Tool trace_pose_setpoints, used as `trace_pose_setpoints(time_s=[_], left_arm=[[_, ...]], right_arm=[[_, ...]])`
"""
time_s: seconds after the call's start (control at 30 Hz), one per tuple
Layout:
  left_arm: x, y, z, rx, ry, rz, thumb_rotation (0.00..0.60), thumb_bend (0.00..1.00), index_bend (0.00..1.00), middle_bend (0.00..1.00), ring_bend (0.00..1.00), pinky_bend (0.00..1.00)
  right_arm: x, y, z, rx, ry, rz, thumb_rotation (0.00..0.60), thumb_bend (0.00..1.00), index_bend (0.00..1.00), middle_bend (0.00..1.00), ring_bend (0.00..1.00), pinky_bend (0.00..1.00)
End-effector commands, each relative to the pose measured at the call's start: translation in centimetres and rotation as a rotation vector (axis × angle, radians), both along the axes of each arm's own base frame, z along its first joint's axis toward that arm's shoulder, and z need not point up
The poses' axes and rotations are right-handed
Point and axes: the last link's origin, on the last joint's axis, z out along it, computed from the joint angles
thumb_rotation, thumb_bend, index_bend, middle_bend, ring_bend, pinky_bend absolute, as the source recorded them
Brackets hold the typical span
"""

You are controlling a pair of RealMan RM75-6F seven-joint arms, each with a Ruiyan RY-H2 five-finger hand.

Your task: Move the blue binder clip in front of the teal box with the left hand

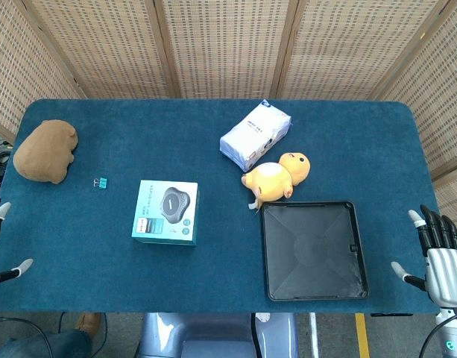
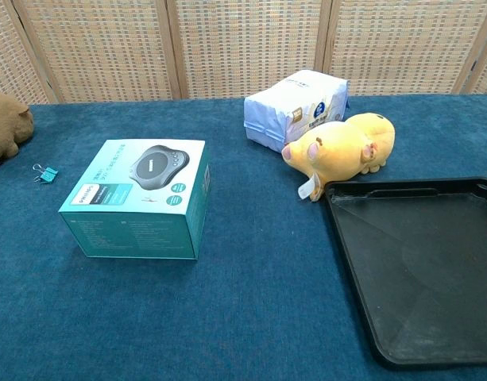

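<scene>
Overhead view of a blue tabletop (image 1: 86, 298). A teal box (image 1: 165, 212) lies left of centre; a small blue binder clip (image 1: 101, 182) sits apart from it to the upper left, near a brown plush toy (image 1: 46, 150). A white tissue pack (image 1: 255, 135) touches a yellow plush toy (image 1: 277, 176) above a black tray (image 1: 313, 250). The left hand (image 1: 0, 246) and right hand (image 1: 435, 252) rest at the edges, fingers apart, holding nothing.

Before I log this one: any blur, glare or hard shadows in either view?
Head view: sharp, evenly lit, soft shadows only; the black tray shows faint sheen. Chest view: also sharp, the blue binder clip small but distinct, the teal box print legible.
</scene>
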Motion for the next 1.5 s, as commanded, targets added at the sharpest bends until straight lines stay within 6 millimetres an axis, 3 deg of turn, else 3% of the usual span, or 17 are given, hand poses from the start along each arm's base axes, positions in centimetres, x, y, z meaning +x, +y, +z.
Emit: trace_pose_setpoints(time_s=[0.03, 0.23, 0.33, 0.43, 0.73, 0.9, 1.23, 1.5], left_arm=[[0.0, 0.0, -0.1, -0.003, 0.001, 0.001, 0.6, 0.09, 0.0, 0.0, 0.0, 0.0], [-0.1, 0.5, -0.5, -0.015, 0.011, 0.005, 0.6, 0.09, 0.0, 0.0, 0.0, 0.0], [-0.1, 1.8, -1.0, -0.035, 0.017, 0.0, 0.6, 0.09, 0.0, 0.0, 0.0, 0.0], [0.4, 4.7, -1.6, -0.053, 0.024, -0.037, 0.6, 0.09, 0.0, 0.0, 0.0, 0.0], [0.7, 16.2, -4.2, -0.151, 0.125, -0.064, 0.6, 0.08, 0.0, 0.0, 0.0, 0.0], [-0.2, 20.6, -6.6, -0.223, 0.146, 0.002, 0.6, 0.09, 0.09, 0.0, 0.0, 0.0], [-1.2, 24.7, -10.6, -0.274, 0.202, 0.065, 0.6, 0.15, 0.29, 0.0, 0.0, 0.0], [-1.7, 26.1, -12.5, -0.297, 0.229, 0.087, 0.6, 0.19, 0.32, 0.0, 0.0, 0.0]], right_arm=[[0.0, 0.0, 0.0, -0.001, 0.0, -0.002, 0.6, 0.0, 0.07, 0.0, 0.0, 0.0], [-0.1, 0.0, 0.0, 0.003, 0.001, -0.006, 0.6, 0.0, 0.07, 0.0, 0.0, 0.0], [-0.1, -0.1, -0.1, 0.006, 0.002, -0.008, 0.6, 0.0, 0.07, 0.0, 0.0, 0.0], [-0.1, -0.2, -0.2, 0.01, 0.005, -0.015, 0.6, 0.0, 0.07, 0.0, 0.0, 0.0], [-0.8, -1.1, -0.6, 0.006, 0.029, -0.059, 0.6, 0.0, 0.07, 0.0, 0.0, 0.0], [-1.3, -1.5, -0.8, 0.002, 0.044, -0.085, 0.6, 0.0, 0.08, 0.0, 0.0, 0.0], [-2.0, -2.1, -1.4, 0.008, 0.071, -0.12, 0.6, 0.0, 0.08, 0.0, 0.0, 0.0], [-2.5, -2.5, -1.4, 0.011, 0.073, -0.145, 0.6, 0.0, 0.08, 0.0, 0.0, 0.0]])
